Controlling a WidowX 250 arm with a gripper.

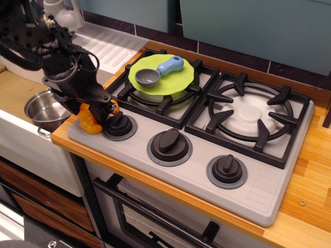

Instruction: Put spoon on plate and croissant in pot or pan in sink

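The orange-yellow croissant (88, 120) lies at the front left corner of the grey stove, next to the leftmost knob (119, 125). My black gripper (100, 110) is down over it, fingers closed around its upper part, which they hide. The spoon (158, 71), with its grey bowl and light-blue handle, lies on the lime-green plate (173, 82) on the left burner. The shiny steel pot (45, 109) stands in the sink (20, 140), just left of the gripper and below counter level.
A ridged white drainboard (111, 44) and a grey tap (63, 13) are behind the arm. The stove has a bare right burner (253, 116) and two more knobs (169, 144) along its front. A wooden counter (310, 196) lies to the right.
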